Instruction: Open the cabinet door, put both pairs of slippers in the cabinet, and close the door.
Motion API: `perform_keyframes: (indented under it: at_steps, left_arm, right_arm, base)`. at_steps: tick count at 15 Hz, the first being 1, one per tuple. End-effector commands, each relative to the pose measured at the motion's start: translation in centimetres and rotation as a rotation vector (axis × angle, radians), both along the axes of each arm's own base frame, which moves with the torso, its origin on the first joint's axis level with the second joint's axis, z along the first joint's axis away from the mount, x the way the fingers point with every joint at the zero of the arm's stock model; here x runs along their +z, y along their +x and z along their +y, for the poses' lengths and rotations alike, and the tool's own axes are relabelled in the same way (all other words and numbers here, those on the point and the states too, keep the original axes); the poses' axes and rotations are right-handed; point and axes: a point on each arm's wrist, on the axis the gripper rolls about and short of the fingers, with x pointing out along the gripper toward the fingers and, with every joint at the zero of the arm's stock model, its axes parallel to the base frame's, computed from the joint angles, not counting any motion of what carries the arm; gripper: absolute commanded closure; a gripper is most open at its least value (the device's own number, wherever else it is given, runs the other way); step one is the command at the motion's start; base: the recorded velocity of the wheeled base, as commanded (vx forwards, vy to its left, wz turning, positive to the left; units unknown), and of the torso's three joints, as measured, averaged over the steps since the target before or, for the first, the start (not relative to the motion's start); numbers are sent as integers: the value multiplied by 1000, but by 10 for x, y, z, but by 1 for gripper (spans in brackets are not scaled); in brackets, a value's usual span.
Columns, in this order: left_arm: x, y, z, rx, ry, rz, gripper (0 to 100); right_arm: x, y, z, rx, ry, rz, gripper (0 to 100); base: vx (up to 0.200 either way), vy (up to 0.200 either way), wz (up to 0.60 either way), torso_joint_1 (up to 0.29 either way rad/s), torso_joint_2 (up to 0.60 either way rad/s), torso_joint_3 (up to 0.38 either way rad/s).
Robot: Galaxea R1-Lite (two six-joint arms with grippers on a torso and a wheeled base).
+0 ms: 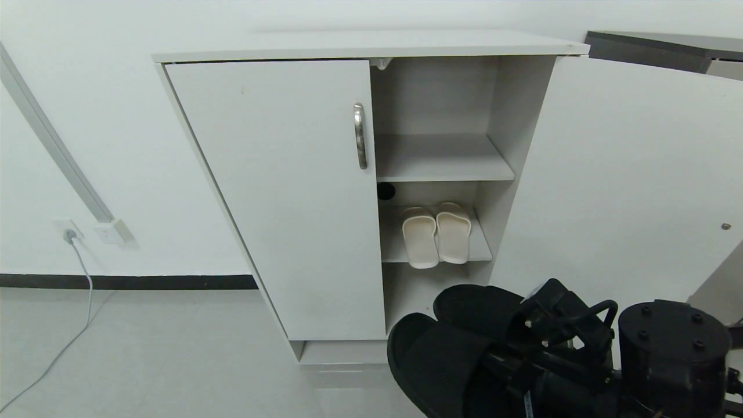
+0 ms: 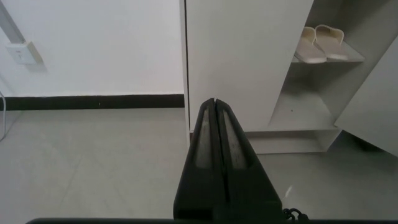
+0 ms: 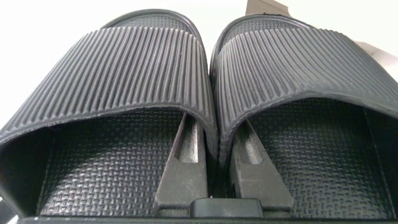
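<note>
Slippers of black ribbed rubber (image 1: 458, 342), pinched in the right hand (image 3: 216, 127), face the half-open white cabinet (image 1: 371, 43); left hand (image 2: 215, 106) pressed together.

The shut left door (image 1: 278, 203) blocks the cabinet's (image 1: 360, 46) left half; the right door (image 1: 627, 174), swung wide, leaves the right half open. The upper shelf (image 1: 441, 159) offers free room; white slippers (image 1: 435, 235) crowd the middle shelf's (image 1: 390, 244) front edge; black slippers (image 1: 458, 342) hang before the bottom compartment (image 1: 406, 290).
</note>
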Motion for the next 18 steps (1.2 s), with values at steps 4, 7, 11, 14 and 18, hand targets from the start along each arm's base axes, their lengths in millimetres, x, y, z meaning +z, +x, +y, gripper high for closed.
perform_keyframes:
  at_steps: [4,7,11,14,18]
  left_arm:
    - [0,0,0,1,0,0,100]
    - [0,0,0,-1,2,0,100]
    - [0,0,0,-2,2,0,100]
    - [0,0,0,-3,3,1,100]
    - [0,0,0,-3,5,1,100]
  right_arm:
    - [-4,21,27,-248,-47,-67,100]
    - [5,36,44,-406,-69,-74,100]
    - [40,46,63,-546,-27,-15,100]
    - [71,52,69,-645,-4,-54,100]
    - [101,58,76,-732,51,-108,100]
  base:
    - [0,0,0,0,0,0]
    - [0,0,0,0,0,0]
    - [0,0,0,0,0,0]
    - [0,0,0,0,0,0]
    - [0,0,0,0,0,0]
